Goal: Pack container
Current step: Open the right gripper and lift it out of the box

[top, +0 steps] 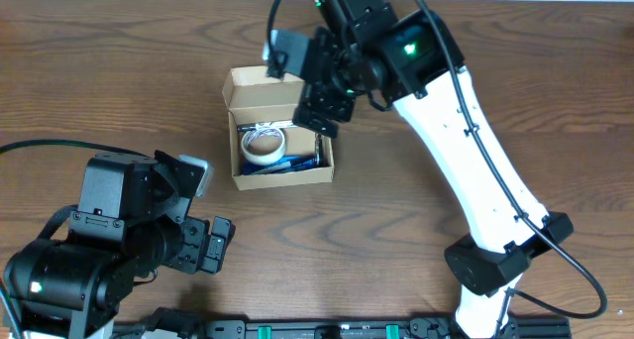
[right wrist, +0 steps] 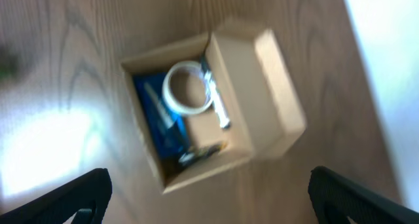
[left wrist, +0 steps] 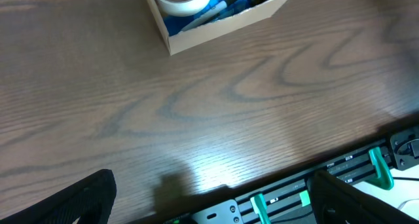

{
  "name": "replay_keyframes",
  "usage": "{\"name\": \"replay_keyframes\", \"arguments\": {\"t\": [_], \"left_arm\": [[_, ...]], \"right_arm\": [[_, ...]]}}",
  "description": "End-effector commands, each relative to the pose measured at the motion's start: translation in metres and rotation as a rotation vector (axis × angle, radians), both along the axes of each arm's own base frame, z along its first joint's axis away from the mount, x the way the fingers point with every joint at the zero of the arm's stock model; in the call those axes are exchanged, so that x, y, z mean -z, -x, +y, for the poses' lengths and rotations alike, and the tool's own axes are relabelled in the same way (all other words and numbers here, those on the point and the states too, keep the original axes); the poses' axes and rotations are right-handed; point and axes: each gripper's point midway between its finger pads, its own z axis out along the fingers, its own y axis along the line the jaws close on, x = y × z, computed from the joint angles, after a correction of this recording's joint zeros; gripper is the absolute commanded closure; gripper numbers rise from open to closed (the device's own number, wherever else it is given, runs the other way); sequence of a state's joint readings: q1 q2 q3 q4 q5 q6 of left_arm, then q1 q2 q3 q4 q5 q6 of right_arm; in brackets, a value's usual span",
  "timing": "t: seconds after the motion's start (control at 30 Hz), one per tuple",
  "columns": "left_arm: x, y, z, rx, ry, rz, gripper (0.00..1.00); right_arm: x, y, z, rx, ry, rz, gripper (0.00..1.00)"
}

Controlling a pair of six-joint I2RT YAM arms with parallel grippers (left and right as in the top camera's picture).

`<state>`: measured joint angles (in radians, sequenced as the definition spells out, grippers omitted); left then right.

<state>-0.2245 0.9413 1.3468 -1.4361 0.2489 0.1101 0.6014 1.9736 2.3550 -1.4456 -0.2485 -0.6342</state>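
The container, a small tan cardboard box [top: 282, 172], sits open on the wooden table with its flap lid [top: 248, 84] standing up at the far side. Inside lie a white tape roll [top: 264, 143] and blue pens [top: 297, 163]. The right wrist view shows the box [right wrist: 196, 168] from above with the tape roll [right wrist: 188, 88] in it. My right gripper [top: 315, 93] hovers open and empty above the box's far right corner. My left gripper [top: 213, 242] is open and empty near the table's front edge, well short of the box [left wrist: 216, 29].
The wooden table [top: 119, 71] spreads around the box. A black rail with green clips [left wrist: 314, 185] runs along the front edge. The right arm's white link [top: 466, 131] crosses the table's right side.
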Motion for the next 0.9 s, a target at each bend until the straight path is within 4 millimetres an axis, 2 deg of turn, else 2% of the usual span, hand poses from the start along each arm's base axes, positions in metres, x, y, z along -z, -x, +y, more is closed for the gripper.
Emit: {"name": "replay_keyframes", "arguments": {"t": [0.0,0.2,0.3,0.37,0.43,0.47,0.53,0.6,0.63,0.77,0.87], "left_arm": [[-0.006,-0.002,0.000,0.014,-0.003,-0.028,0.05],[-0.006,-0.004,0.000,0.012,-0.004,-0.035,0.05],[-0.006,-0.004,0.000,0.011,-0.004,-0.035,0.05],[-0.006,-0.004,0.000,0.012,-0.004,-0.035,0.05],[-0.007,-0.005,0.000,0.012,-0.004,-0.043,0.05],[-0.008,-0.008,0.000,0.011,-0.004,-0.054,0.05],[-0.010,-0.014,0.003,-0.001,-0.019,-0.079,0.05],[-0.013,-0.021,0.004,-0.010,-0.029,-0.105,0.05],[-0.014,-0.024,0.004,-0.011,-0.027,-0.117,0.05],[-0.017,-0.042,0.004,-0.035,-0.036,-0.151,0.05],[-0.015,-0.061,0.015,-0.118,-0.071,-0.162,0.05]], "right_arm": [[-0.001,0.003,-0.004,0.085,-0.024,0.062,0.01],[-0.001,0.009,0.001,0.096,-0.040,0.094,0.01],[0.001,0.009,-0.004,0.112,-0.030,0.107,0.01],[0.003,0.000,-0.014,0.206,-0.018,0.110,0.04],[0.005,-0.013,-0.031,0.340,-0.004,0.119,0.18],[0.006,-0.017,-0.036,0.378,-0.005,0.126,0.29],[0.010,-0.024,-0.048,0.451,-0.013,0.156,0.62],[0.016,-0.029,-0.058,0.507,-0.011,0.184,0.87],[0.020,-0.031,-0.063,0.531,-0.008,0.198,0.97],[0.035,-0.034,-0.080,0.581,0.023,0.245,0.99],[0.045,-0.037,-0.090,0.627,0.031,0.274,0.98]]}}
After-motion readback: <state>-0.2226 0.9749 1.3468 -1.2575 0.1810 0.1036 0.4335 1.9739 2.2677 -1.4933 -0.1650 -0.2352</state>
